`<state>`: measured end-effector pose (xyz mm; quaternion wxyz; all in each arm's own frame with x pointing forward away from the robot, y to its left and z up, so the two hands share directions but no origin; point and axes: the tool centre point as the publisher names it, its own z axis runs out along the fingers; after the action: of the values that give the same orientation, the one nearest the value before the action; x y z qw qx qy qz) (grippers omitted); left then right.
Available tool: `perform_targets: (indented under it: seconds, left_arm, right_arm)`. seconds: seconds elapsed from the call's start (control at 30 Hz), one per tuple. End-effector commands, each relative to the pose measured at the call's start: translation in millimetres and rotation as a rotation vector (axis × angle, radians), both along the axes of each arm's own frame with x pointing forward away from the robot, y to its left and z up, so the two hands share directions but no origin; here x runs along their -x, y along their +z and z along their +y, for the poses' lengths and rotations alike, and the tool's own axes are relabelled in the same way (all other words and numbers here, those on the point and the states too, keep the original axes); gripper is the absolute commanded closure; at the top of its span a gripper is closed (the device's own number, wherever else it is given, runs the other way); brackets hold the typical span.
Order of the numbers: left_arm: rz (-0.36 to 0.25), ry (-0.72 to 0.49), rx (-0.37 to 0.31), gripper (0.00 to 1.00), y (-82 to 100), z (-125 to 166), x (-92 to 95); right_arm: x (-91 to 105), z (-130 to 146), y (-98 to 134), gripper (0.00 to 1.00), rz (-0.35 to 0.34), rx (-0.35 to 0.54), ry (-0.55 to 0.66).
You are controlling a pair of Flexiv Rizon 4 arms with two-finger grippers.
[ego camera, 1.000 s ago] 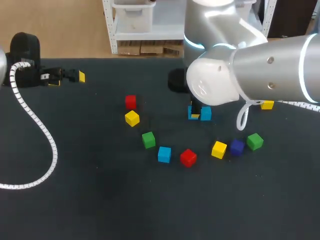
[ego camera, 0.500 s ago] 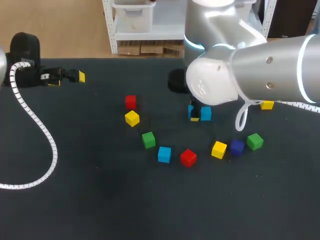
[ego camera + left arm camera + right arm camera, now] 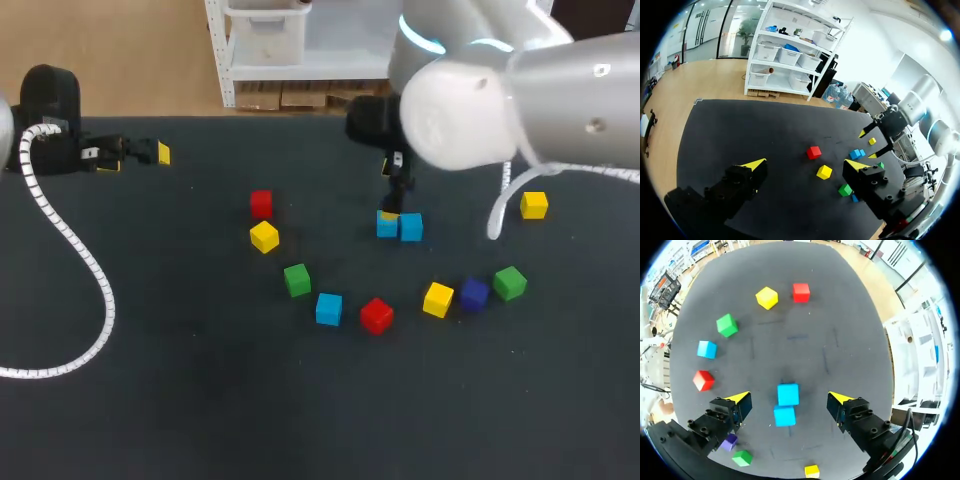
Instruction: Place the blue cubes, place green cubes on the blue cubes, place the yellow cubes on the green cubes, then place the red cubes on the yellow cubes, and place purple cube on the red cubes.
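Right gripper (image 3: 788,397): hanging above the surface (image 3: 200,400), fingers standing wide apart, gripping nothing.
Blue pair (image 3: 411,228): lying side by side and touching, just right of centre in the head view; sitting under the right gripper, between its spread fingers.
Third blue cube (image 3: 328,309): resting lower centre, between a green cube (image 3: 297,280) and a red cube (image 3: 376,315).
Purple cube (image 3: 474,294): sitting lower right, squeezed between a yellow cube (image 3: 438,299) and a second green cube (image 3: 509,283).
Left gripper (image 3: 805,164): hanging at upper left of the head view, fingers spread apart, holding nothing.
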<state>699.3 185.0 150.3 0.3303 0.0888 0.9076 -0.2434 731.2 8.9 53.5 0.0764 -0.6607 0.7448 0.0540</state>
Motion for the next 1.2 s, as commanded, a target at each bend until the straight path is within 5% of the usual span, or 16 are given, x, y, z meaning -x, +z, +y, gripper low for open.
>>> perform_targets:
  seconds: [0.03,0.8,1.2]
  left_arm:
    - [0.0,0.0,0.0,0.0,-0.2,0.1,-0.1]
    - [0.0,0.0,0.0,0.0,-0.2,0.1,-0.1]
    - [0.0,0.0,0.0,0.0,-0.2,0.1,-0.1]
  right_arm:
    - [23.8,-16.1,25.2,0.0,-0.043,-0.069,-0.025]
    - [12.7,-94.0,85.6,0.0,-0.179,-0.241,-0.457]
    - [6.3,-132.6,103.3,0.0,-0.192,-0.511,-0.717]
